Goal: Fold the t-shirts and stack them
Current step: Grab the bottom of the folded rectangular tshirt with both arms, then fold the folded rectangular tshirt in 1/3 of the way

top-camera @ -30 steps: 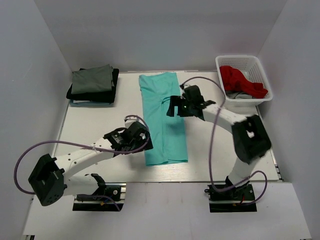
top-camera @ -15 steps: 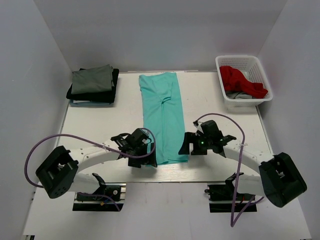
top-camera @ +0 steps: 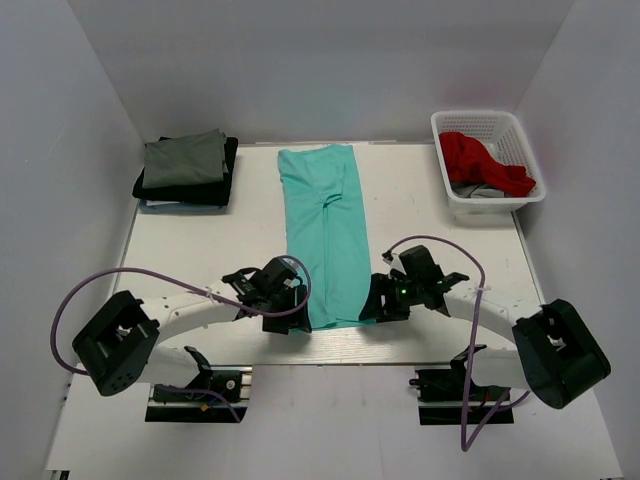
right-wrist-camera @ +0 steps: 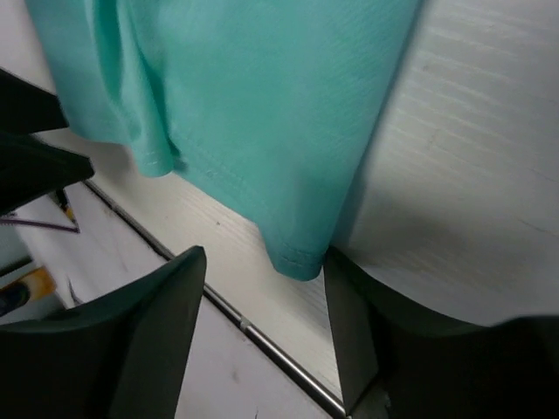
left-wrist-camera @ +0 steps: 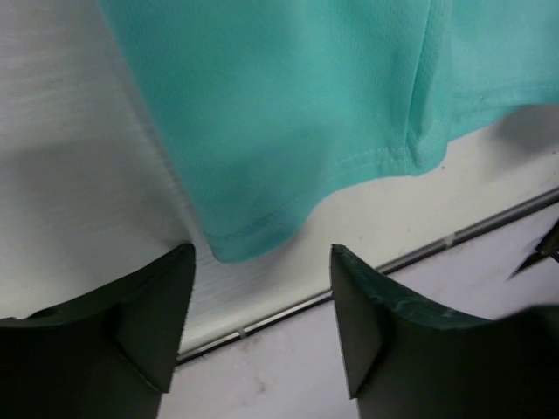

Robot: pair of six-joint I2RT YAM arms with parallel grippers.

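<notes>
A light teal t-shirt (top-camera: 326, 230), folded into a long narrow strip, lies down the middle of the table. My left gripper (top-camera: 292, 322) is open at its near left corner, which shows in the left wrist view (left-wrist-camera: 236, 246) just ahead of the jaws. My right gripper (top-camera: 372, 312) is open at the near right corner, which shows in the right wrist view (right-wrist-camera: 301, 262) close to the right finger (right-wrist-camera: 358, 323). Neither gripper holds cloth. A grey-green t-shirt (top-camera: 184, 157) lies folded on a black one (top-camera: 190, 190) at the back left. A red t-shirt (top-camera: 482, 163) lies in the basket.
A white lattice basket (top-camera: 520, 135) stands at the back right with grey cloth under the red shirt. The table's near edge with its metal strip (left-wrist-camera: 367, 272) runs just below both grippers. White walls close in the left, back and right.
Both grippers came down to the shirt's near end: the right arm swung from the shirt's middle to the near right corner, the left moved to the near left corner. The shirt lies unmoved.
</notes>
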